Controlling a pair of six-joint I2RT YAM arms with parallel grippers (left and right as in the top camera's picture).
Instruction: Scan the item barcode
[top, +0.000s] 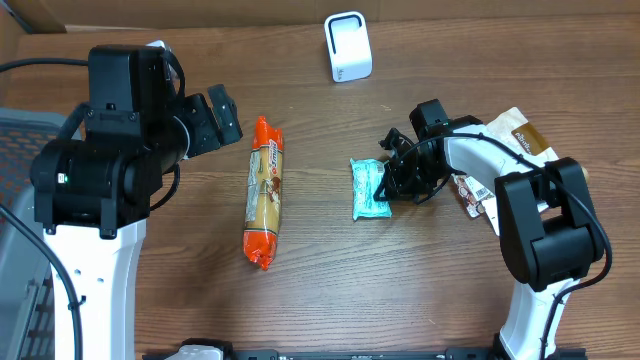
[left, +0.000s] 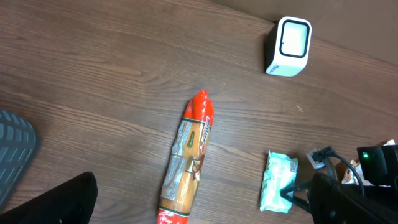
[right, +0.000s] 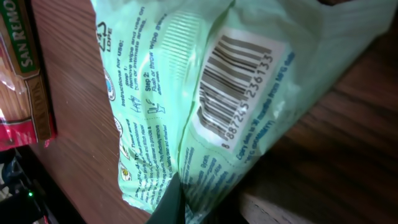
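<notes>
right gripper (top: 398, 180) is pinching the right edge of the wipes pack (right: 180, 93), jaws pressed together on the film; pack is lying mid-table, barcode (right: 235, 79) facing the wrist camera; mint-green crinkled glossy plastic, white label, black bars; left gripper (top: 224, 114) is hovering spread wide, holding nothing; long San Remo pasta bag (top: 265, 192), orange-red ends, is lying on the wood-grain table (top: 330, 290); white boxy scanner (top: 348, 46) is standing at the far edge

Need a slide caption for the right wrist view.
Right gripper shut on the green wipes pack, barcode in plain view.
</notes>
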